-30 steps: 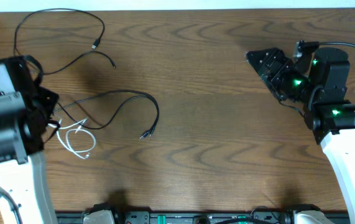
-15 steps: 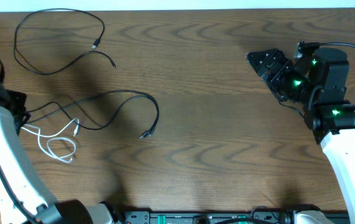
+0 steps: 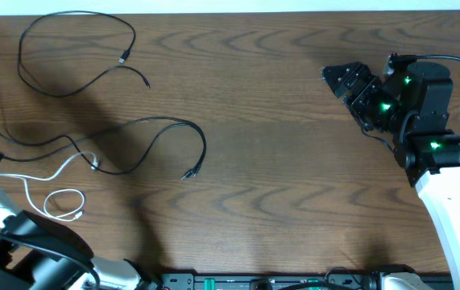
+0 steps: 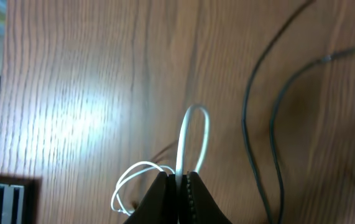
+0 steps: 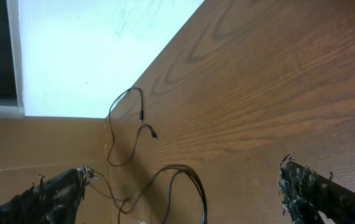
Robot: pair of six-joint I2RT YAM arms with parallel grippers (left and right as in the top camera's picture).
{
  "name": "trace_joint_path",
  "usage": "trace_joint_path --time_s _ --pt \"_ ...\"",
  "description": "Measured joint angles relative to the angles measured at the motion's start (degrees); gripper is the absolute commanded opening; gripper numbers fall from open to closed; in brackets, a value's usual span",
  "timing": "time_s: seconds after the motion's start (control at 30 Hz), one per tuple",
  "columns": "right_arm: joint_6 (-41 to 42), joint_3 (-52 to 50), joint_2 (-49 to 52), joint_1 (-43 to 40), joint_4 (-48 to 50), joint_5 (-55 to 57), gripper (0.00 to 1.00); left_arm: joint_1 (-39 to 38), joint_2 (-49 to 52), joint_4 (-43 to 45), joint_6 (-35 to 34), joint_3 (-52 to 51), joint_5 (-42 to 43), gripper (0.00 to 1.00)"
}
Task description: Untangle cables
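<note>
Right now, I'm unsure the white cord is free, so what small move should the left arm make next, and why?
Probably ease the white cable toward the left edge of the table: the left gripper is shut on its loop, and its far end seems to lie across the lower black cable.

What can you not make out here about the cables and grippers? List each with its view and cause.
- Left gripper: overhead, cut by the left edge.
- White cable, held part: left wrist, behind the fingers.
- Black cables, plugs: right wrist, too small.
- Whether white and black tangle: overhead, too thin.
</note>
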Motion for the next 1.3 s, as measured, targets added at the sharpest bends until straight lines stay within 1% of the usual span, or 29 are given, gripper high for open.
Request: trace_joint_path --time_s 0.2,0.33,0.47,0.5,0.53,0.57,0.67,0.7,0.83,0.93,1.0,1.1,1.17,1.3 --pt "0.0 -0.02 0.0 0.0 0.0 1.66 0.99 4.04 3.32 4.57 0.7 0.0 -3.06 0.07" --pt "0.0 0.0 0.0 0.0 0.0 2.23 0.99 5.42 6.19 8.46 3.45 0.0 -5.9 0.08" --pt "0.0 0.0 0.0 0.0 0.0 2.34 0.99 5.77 9.18 10.45 5.92 0.0 -6.99 0.08" --pt "0.0 0.0 0.0 0.0 0.02 2.34 0.99 5.77 9.92 10.93 6.34 0.0 -7.23 0.13" --pt "0.0 0.0 0.0 0.0 0.0 2.34 0.99 5.77 10.67 11.21 6.56 0.0 -7.41 0.22" --pt "0.0 0.0 0.0 0.0 0.0 2.38 0.99 5.75 11.63 11.54 6.71 0.0 -7.45 0.32" --pt "0.0 0.0 0.0 0.0 0.0 2.47 0.99 5.77 13.68 13.07 7.58 0.0 -7.61 0.79" --pt "0.0 0.0 0.0 0.0 0.0 2.47 0.99 5.75 14.19 13.49 7.76 0.0 -7.61 0.86" --pt "0.0 0.0 0.0 0.0 0.0 2.47 0.99 5.77 14.38 15.96 9.11 -0.02 -7.61 0.87" --pt "0.0 0.0 0.0 0.0 0.0 2.47 0.99 5.77 14.34 15.34 10.82 0.13 -6.08 0.86" --pt "0.0 -0.02 0.0 0.0 0.0 2.47 0.99 5.75 13.9 15.43 11.56 0.22 -3.17 0.86" --pt "0.0 0.0 0.0 0.0 0.0 2.49 0.99 5.31 11.67 17.49 13.81 0.26 3.39 0.83" --pt "0.0 0.0 0.0 0.0 0.0 2.47 0.99 4.09 9.38 19.74 15.67 0.39 7.15 0.8" --pt "0.0 -0.02 0.0 0.02 -0.61 2.49 0.99 -0.81 5.35 22.21 21.35 1.18 13.81 0.81"
